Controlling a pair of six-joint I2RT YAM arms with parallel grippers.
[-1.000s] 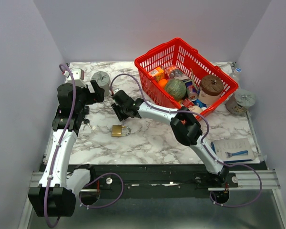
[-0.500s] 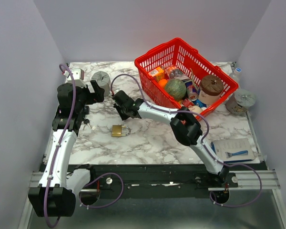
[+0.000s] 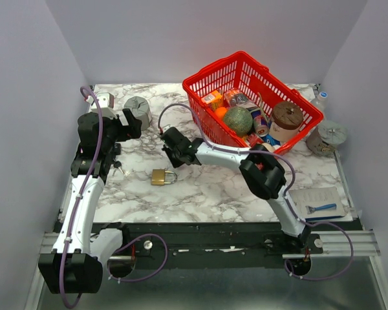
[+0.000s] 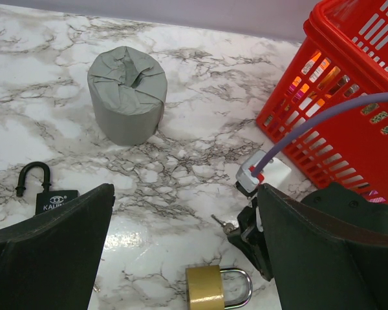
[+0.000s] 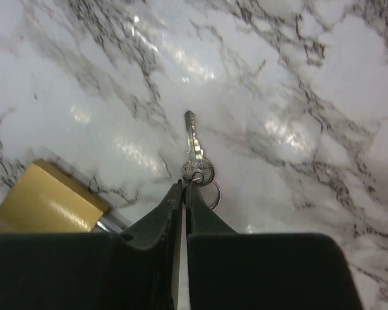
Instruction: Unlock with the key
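The step in hand is picking up the key. The right gripper (image 5: 184, 187) has its fingers drawn nearly together, with only a slit between them. The round head of the small silver key (image 5: 194, 145) sits right at their tips, so it looks pinched there. The blade points away from the gripper over the marble table (image 5: 297, 97), and a thin key ring (image 5: 215, 194) hangs off the head. The frames do not show whether the key is clear of the table or resting on it.

The brass padlock (image 5: 42, 206) lies flat just in front of the key, not touching it. A black padlock (image 4: 44, 194) lies further left, well apart. The left gripper (image 4: 185, 188) hovers over the left part of the table with its jaws wide and nothing in them.

The next move probably calls for carrying the key to a padlock, most likely the brass one beside it. The blade would have to be lined up with the keyway, which is not visible in any view. With so slight a pinch on the head, the key could swivel. The free left gripper may be needed to steady the lock body.
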